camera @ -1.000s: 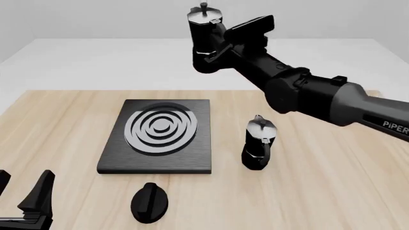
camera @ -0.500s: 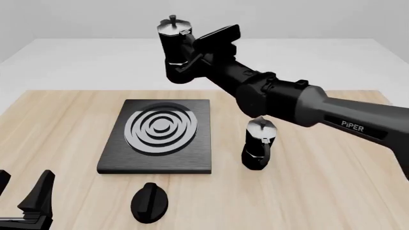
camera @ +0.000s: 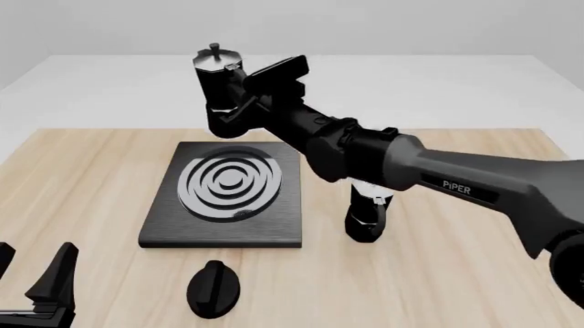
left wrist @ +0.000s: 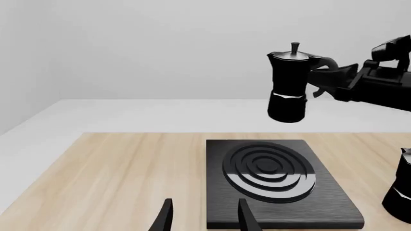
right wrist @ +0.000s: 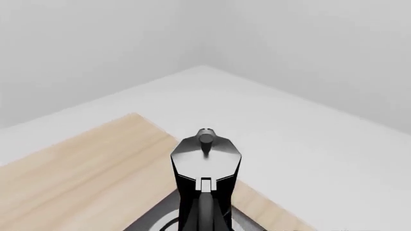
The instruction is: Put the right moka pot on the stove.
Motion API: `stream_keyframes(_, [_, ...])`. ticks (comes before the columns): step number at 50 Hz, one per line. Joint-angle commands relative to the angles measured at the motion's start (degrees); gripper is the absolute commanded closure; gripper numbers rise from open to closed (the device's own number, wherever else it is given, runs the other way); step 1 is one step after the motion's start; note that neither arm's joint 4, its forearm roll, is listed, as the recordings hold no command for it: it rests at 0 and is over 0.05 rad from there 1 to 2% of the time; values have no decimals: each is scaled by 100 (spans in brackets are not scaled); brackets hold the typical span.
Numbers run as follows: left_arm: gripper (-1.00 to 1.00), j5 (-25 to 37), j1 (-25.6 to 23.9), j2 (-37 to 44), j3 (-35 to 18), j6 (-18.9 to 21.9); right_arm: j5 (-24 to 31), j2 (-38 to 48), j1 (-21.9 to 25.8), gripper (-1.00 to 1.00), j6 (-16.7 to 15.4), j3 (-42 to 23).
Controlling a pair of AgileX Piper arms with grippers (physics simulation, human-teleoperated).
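My right gripper point(camera: 253, 93) is shut on the handle of the right moka pot point(camera: 219, 96), a black faceted pot with a silvery lid and small knob. It holds the pot upright in the air, well above the far part of the stove point(camera: 169, 229), a flat black slab with silver-grey rings. The pot also shows in the left wrist view point(left wrist: 288, 89) above the stove point(left wrist: 218, 202), and in the right wrist view point(right wrist: 205, 166). My left gripper point(camera: 32, 272) is open and empty at the near left, low over the table; its fingers point(left wrist: 165, 217) show in its own view.
The slimmer moka pot point(camera: 368, 217) with a brighter top stands on the table right of the stove, partly behind my right arm; it also shows in the left wrist view point(left wrist: 401, 190). A black oval knob point(camera: 213, 288) lies in front of the stove.
My right arm has carried the pot leftward, from right of the stove's far edge to above the stove's far side. The left gripper and the other pot have not moved.
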Motion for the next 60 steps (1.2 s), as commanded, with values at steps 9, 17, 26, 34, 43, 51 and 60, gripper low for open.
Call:
stream_keyframes(9, [-100,0,0,0,0,0,-244,310,199,100,247,-221])
stream_keyframes(17, [-100,0,0,0,0,0,-275,486,163,100,402,-363])
stream_keyframes(26, [-100,0,0,0,0,0,-156,724,180,100,334,-619])
stream_keyframes(34, [-100,0,0,0,0,0,-136,971,107,100,308,-743])
stream_keyframes(43, [-100,0,0,0,0,0,-135,1142,8,100,350,-827])
stream_keyframes(51, [-100,0,0,0,0,0,-188,1244,-86,100,373,-855])
stream_keyframes(60, [-100,0,0,0,0,0,-368,1384,-128,100,468,-795])
